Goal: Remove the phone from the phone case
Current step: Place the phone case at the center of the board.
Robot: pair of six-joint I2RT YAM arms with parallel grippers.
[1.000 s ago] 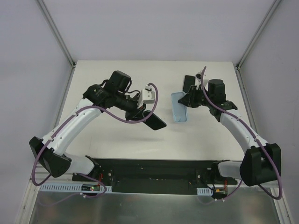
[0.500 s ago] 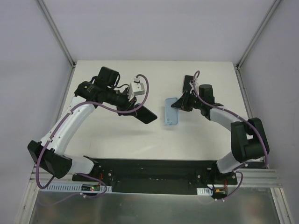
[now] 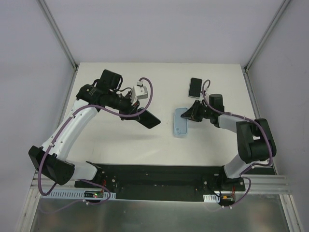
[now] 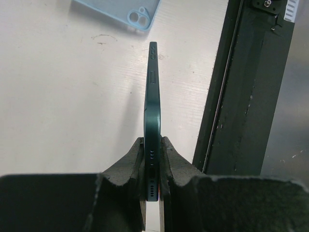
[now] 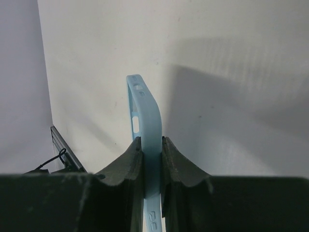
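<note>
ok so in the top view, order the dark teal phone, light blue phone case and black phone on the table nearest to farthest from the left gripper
1. dark teal phone, clamped in the left gripper.
2. light blue phone case, to its right, in the right gripper.
3. black phone, far right, flat on the table.

Surface (image 3: 106, 140): white, matte, a few faint scuffs. One black phone (image 3: 195, 87) lies flat near the far right corner. Black base rail (image 3: 159, 176) runs along the near edge. Pale blue case (image 3: 181, 122): contact with the surface unclear.
</note>
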